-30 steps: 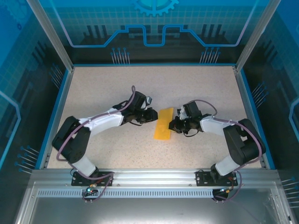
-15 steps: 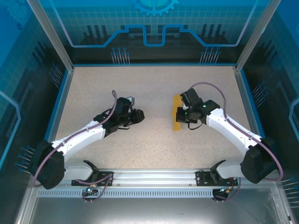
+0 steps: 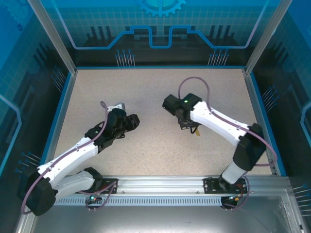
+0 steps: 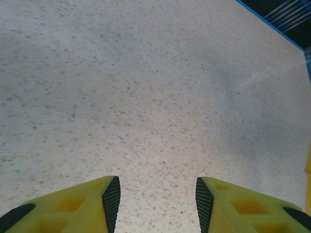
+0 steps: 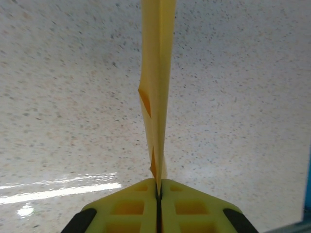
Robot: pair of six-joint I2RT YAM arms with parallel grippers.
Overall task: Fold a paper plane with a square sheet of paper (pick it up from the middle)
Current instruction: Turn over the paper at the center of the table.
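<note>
The orange-yellow paper (image 5: 158,73), folded into a narrow strip, stands edge-on and hangs clear of the table. My right gripper (image 5: 158,183) is shut on its near end. From above, that gripper (image 3: 187,125) points down at mid-table under its wrist, and a small tip of the paper (image 3: 197,132) peeks out below it. My left gripper (image 4: 155,194) is open over bare tabletop, with nothing between its black pads (image 4: 111,201). In the top view it (image 3: 132,121) sits left of centre, well apart from the paper.
The speckled beige table (image 3: 160,150) is ringed by a blue rim (image 3: 63,111) and clear enclosure walls. The metal base rail (image 3: 160,184) runs along the near edge. A glare streak (image 5: 58,191) lies on the table near my right gripper.
The right gripper has lifted the folded paper off the table and swung it right, turning it edge-on. The left gripper has opened and drawn back to the left, away from the paper.
</note>
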